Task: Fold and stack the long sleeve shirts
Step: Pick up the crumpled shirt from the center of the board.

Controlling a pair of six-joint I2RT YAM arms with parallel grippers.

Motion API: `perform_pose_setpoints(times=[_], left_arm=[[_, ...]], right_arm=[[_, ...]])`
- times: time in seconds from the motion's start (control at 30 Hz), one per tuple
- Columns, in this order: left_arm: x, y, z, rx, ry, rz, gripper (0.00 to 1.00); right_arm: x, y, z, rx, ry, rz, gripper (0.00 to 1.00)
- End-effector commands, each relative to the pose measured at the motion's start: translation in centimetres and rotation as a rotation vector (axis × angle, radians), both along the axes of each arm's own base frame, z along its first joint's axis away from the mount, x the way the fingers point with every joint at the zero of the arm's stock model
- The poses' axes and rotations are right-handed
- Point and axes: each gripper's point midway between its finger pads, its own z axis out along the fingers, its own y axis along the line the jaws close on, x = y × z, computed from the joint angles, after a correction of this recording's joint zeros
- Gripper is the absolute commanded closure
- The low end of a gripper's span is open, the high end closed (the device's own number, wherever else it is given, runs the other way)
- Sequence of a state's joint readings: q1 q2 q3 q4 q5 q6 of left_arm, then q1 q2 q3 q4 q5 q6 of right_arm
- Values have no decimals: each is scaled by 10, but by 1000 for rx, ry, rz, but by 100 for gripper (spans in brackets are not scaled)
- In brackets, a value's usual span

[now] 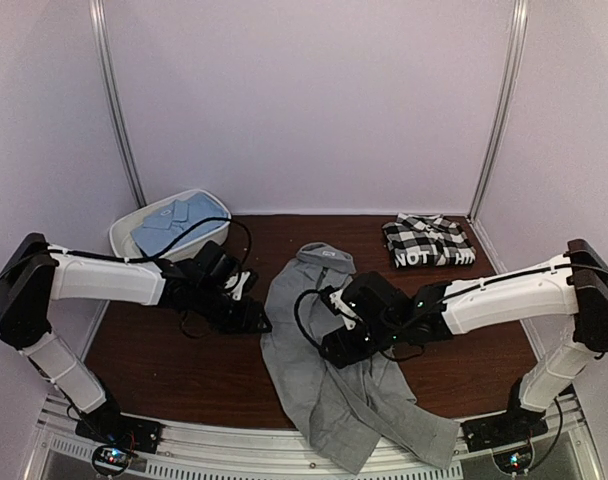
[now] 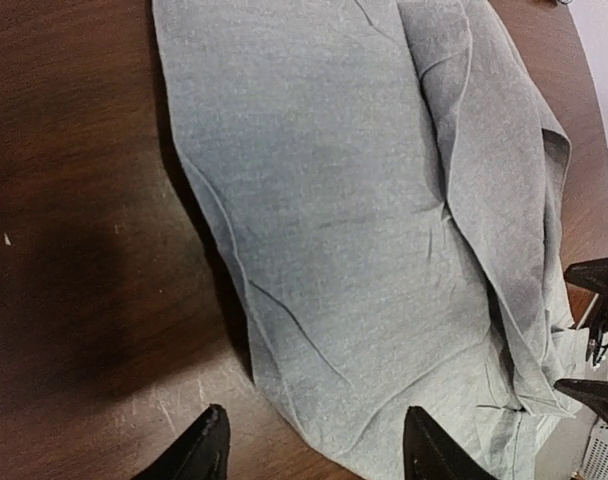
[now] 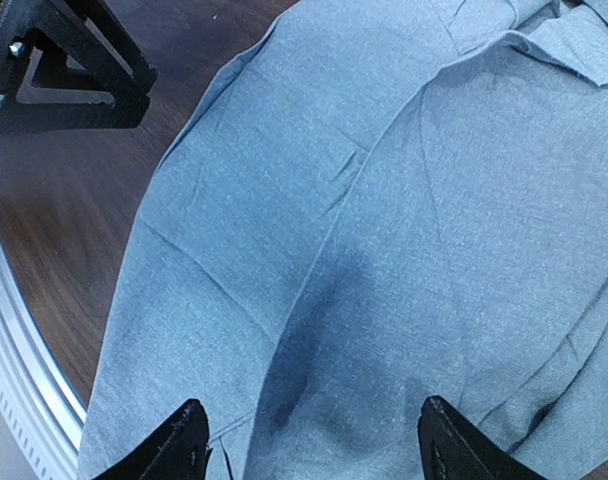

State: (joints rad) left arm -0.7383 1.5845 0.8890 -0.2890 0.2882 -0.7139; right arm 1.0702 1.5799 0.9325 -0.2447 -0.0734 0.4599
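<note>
Grey shirt [image 1: 324, 385] sprawls lengthwise down the middle of the counter [image 1: 164, 370], hem at the lower edge. Left pincer [image 2: 317, 448] and right pincer [image 3: 314, 445] hover over opposite sides, both wide and empty, probably to lift both edges together; checked shirt [image 1: 427, 242] sits folded upper right.

The dark brown wooden table [image 1: 184, 370] carries a grey shirt [image 1: 304, 375] spread lengthwise down its middle, collar toward the far wall, lower end reaching past the near edge. A folded black-and-white checked shirt [image 1: 427, 241] lies at the far right corner, a white tub [image 1: 124, 232] at the far left
</note>
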Motion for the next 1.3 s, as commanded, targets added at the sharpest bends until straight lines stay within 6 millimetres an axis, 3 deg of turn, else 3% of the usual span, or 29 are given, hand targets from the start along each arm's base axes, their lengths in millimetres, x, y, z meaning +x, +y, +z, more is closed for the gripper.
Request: perform_pose_setpoints(times=[0.0,0.2,0.7,0.9,1.07,1.27], left_arm=[[16,-9,-2,5,-61,40,42],[22,-10,-13,41,-66,49,48],[26,-17,-26,73,-68,32,65],[24,-18,-31,82,-60,26,81],[23,-18,-29,86,-64,27,98],[28,-14,-21,112,-86,43,100]], right_arm=[[3,7,-6,-29,0,-27,29],[3,8,-18,-84,4,-36,33],[3,21,-22,-96,11,-25,52],[2,21,-28,-107,18,-24,59],[5,17,-27,-130,2,-42,69],[20,3,-15,-178,-58,-113,89]])
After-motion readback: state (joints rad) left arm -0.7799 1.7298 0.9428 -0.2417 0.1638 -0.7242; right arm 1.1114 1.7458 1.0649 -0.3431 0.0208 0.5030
